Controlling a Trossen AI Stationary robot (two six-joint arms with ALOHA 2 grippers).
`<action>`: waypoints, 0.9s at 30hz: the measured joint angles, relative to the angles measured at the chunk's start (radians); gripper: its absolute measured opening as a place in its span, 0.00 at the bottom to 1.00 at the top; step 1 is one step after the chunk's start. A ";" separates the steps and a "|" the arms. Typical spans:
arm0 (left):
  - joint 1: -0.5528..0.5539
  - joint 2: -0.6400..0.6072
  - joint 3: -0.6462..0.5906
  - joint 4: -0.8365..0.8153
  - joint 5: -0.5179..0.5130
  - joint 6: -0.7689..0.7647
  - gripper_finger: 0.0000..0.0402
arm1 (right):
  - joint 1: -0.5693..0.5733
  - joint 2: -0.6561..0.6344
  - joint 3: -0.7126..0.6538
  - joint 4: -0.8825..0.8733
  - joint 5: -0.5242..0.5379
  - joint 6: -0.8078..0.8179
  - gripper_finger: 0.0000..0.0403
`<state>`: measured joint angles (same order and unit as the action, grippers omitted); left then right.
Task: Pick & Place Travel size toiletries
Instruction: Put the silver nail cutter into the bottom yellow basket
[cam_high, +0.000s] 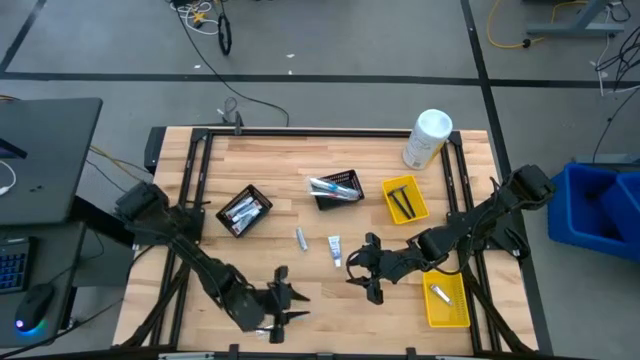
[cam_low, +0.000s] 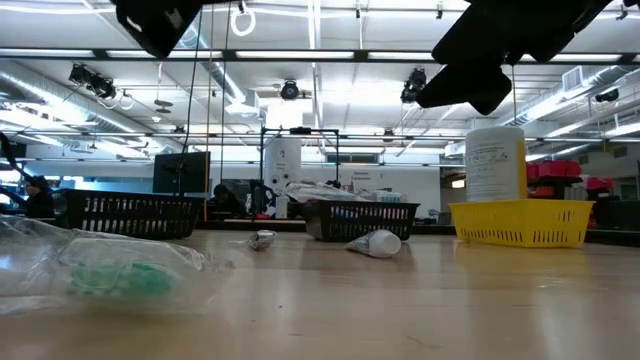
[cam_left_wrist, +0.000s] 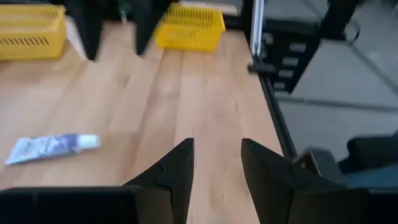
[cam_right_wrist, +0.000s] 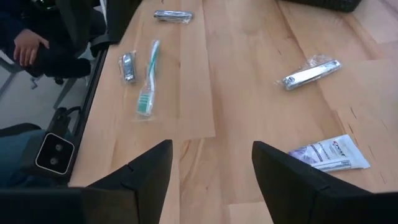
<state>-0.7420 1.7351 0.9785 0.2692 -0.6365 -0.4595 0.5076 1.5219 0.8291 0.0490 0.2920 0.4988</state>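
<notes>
Your wooden table (cam_high: 300, 275) holds a toothpaste tube (cam_high: 335, 249) beside the right gripper (cam_high: 367, 272); both grippers, left gripper (cam_high: 285, 305) included, hang spread and empty.

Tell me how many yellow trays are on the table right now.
2. One yellow tray sits toward the far side beside the black basket, with dark items inside. The other yellow tray lies at the near right edge, under the right arm, holding one small packet.

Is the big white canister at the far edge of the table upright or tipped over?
Upright. The low view shows the canister standing vertical behind a yellow tray; the high view shows its round top.
</notes>
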 joint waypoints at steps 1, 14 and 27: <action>-0.003 0.018 0.022 -0.028 0.000 -0.006 0.35 | 0.000 0.000 0.000 0.000 0.000 0.000 0.58; -0.044 0.053 0.060 -0.226 -0.027 -0.214 0.35 | 0.000 0.000 0.000 0.000 0.036 -0.001 0.60; -0.038 0.052 0.060 -0.287 -0.213 -0.269 0.36 | -0.002 0.000 0.000 -0.024 0.140 0.008 0.56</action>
<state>-0.7802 1.7874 1.0382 -0.0177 -0.8499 -0.7289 0.5053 1.5219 0.8291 0.0248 0.4322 0.5071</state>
